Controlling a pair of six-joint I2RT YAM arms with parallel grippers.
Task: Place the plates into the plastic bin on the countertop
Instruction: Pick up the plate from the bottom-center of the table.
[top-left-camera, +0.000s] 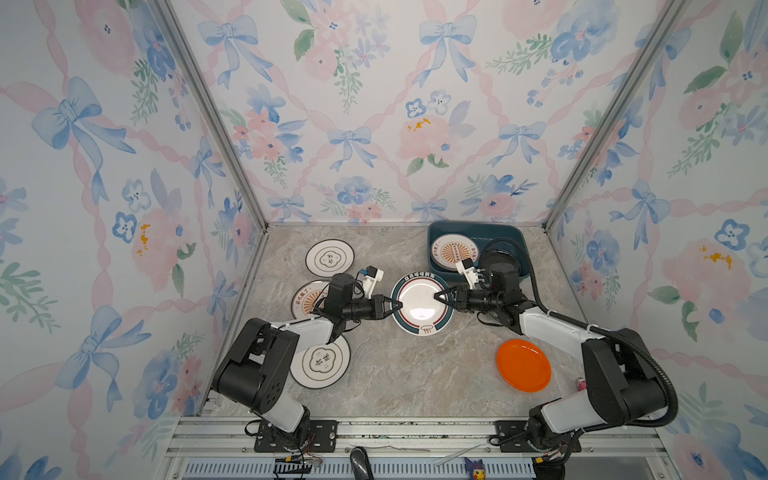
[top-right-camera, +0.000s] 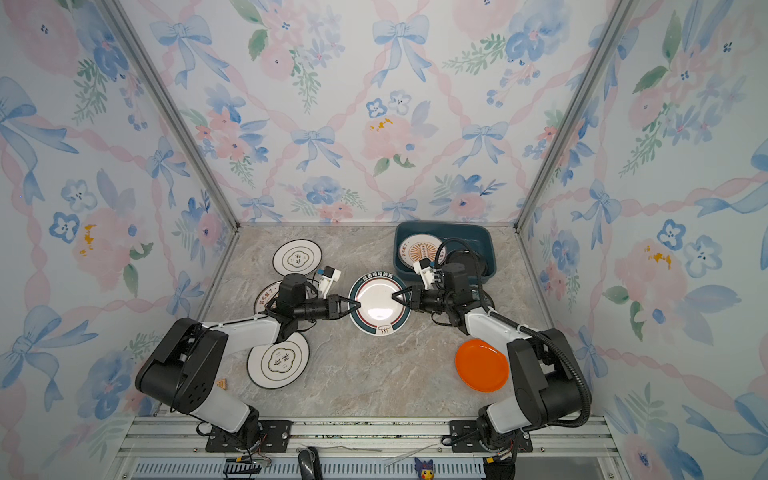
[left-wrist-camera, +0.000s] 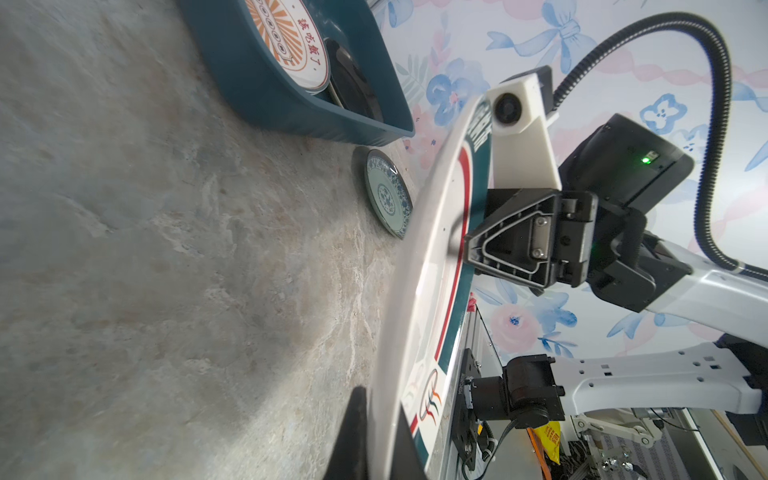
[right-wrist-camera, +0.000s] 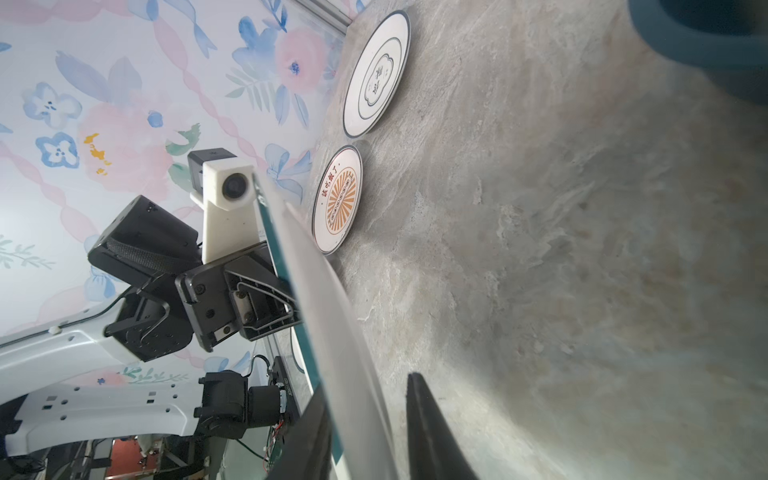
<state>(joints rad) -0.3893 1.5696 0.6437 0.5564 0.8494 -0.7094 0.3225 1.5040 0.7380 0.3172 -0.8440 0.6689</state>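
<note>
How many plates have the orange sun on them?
2. One sun plate lies in the bin; a second sun plate sits on the counter under the left arm. More may be hidden.

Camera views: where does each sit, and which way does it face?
Both top views: overhead, looking down at the countertop; left gripper and right gripper show.
Left wrist: faces the plastic bin and right gripper past its own fingers.
Right wrist: faces the left gripper and a sunburst plate past its own fingers.
All four share the teal-rimmed plate.
</note>
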